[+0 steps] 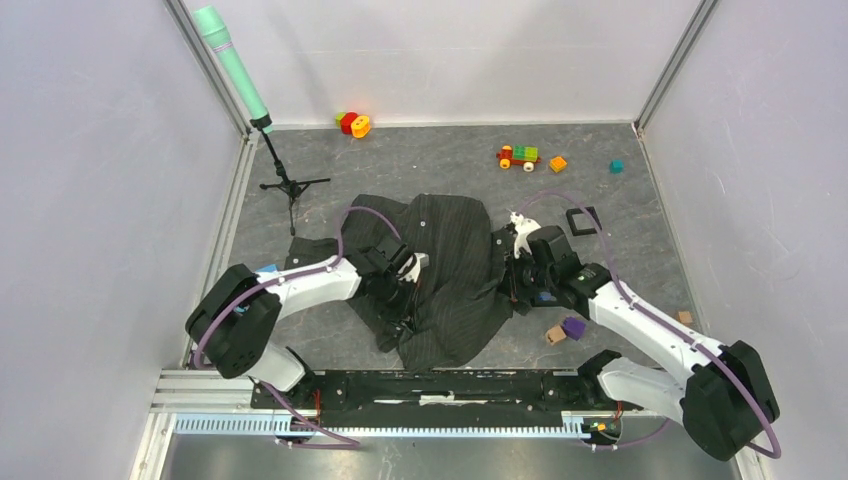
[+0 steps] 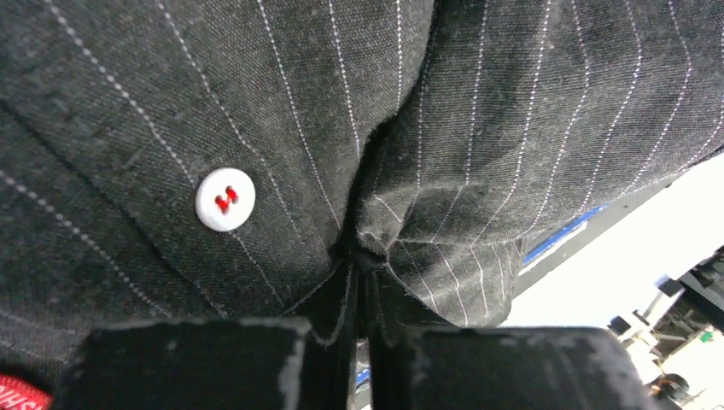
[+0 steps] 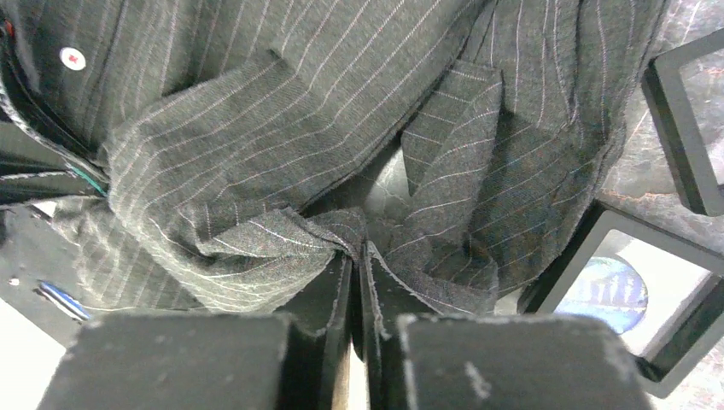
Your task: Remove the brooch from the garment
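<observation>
From above, the pinstriped shirt [image 1: 445,265] lies crumpled in the middle of the table [image 1: 420,165]. The left jaws are sunk into its left side and the right jaws sit at its right edge, with a black square frame [image 1: 583,220] just beyond. In the left wrist view the left jaws are clenched on a pinched ridge of cloth, near a white button [image 2: 224,199] sewn in red, and a red tag [image 2: 17,395] shows at the corner. In the right wrist view the right jaws are likewise clamped on a fold of the shirt. The nearer frame [image 3: 559,265] beside them holds a round blue shape [image 3: 610,295]. I cannot tell whether that shape is the brooch, and none shows plainly on the cloth. The fabric looks light and limp, likely to bunch rather than resist, so it probably needs holding taut on both sides. The brooch, presumably small and hard, is best gripped by its body and eased out along its pin.
</observation>
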Robot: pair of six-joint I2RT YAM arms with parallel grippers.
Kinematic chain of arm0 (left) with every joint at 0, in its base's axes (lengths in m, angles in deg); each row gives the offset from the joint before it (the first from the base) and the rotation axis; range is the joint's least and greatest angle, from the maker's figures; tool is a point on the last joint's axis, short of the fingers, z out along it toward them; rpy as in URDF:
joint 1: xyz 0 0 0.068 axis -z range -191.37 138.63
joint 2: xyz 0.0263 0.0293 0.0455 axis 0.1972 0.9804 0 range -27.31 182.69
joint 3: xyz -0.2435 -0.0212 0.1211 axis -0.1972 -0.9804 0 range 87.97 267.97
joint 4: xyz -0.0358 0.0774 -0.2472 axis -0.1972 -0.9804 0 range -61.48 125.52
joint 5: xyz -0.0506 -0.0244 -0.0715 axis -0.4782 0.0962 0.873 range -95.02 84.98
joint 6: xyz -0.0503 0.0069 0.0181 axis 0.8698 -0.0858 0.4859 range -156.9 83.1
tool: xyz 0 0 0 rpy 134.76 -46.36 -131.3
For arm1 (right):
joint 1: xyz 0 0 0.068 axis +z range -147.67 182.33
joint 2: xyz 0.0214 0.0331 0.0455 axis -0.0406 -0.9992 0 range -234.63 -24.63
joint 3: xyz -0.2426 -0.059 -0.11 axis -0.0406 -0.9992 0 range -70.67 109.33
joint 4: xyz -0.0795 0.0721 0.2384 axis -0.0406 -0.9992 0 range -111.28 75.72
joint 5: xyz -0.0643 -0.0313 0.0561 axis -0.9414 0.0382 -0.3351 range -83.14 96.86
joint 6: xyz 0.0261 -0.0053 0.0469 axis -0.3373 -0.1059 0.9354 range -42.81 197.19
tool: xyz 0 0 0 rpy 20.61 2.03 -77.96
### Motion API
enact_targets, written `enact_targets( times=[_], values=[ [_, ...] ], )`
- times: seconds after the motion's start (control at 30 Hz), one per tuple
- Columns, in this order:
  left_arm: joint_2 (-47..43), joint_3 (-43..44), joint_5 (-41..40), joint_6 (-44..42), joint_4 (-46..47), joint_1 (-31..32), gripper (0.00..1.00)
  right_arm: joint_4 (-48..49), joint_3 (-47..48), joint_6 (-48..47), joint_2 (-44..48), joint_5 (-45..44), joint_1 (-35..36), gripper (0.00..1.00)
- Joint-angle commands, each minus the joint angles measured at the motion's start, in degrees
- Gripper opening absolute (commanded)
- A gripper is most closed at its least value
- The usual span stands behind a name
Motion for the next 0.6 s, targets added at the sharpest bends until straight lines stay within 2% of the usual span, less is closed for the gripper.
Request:
enact_targets(
  times=[0.0, 0.03, 0.1, 0.2, 0.27, 0.33, 0.4, 0.47, 0.57],
  values=[
    [-3.0, -0.5, -3.2, 2.1, 6.4, 0.4, 0.24, 8.1, -2.2, 0.9, 0.2, 2.0, 0.7, 0.15],
    [-5.6, 0.0, -4.1, 2.0, 5.3, 0.4, 0.39, 8.7, -1.8, 0.8, -0.5, 1.7, 1.1, 0.21],
    [-11.4, 1.6, -7.7, 1.6, 2.2, 0.4, 0.54, 9.7, -0.3, 0.5, -1.6, 0.8, 2.6, 0.36],
    [-20.6, 4.7, -17.3, 1.2, -3.1, -0.5, 0.67, 10.6, 3.3, 0.1, -4.6, -2.5, 6.5, 0.51],
    [-23.6, 5.6, -20.2, 0.6, -5.1, -4.1, 0.68, 11.2, 5.8, -0.1, -7.5, -5.0, 8.8, 0.57],
    [-24.5, 4.5, -19.5, 0.3, -5.2, -9.8, 0.64, 12.8, 6.9, 0.3, -10.6, -6.5, 10.7, 0.61],
    [-24.1, 2.4, -17.1, 2.0, -3.7, -14.5, 0.58, 14.7, 7.2, 1.1, -13.9, -7.4, 12.2, 0.62],
    [-22.3, 1.0, -16.8, 5.6, -1.4, -15.0, 0.55, 17.3, 6.9, 2.3, -17.2, -8.2, 13.5, 0.6],
    [-19.5, -3.6, -21.8, 12.6, 5.0, -15.1, 0.54, 20.4, 6.6, 4.2, -22.0, -11.0, 14.1, 0.59]
  ],
)
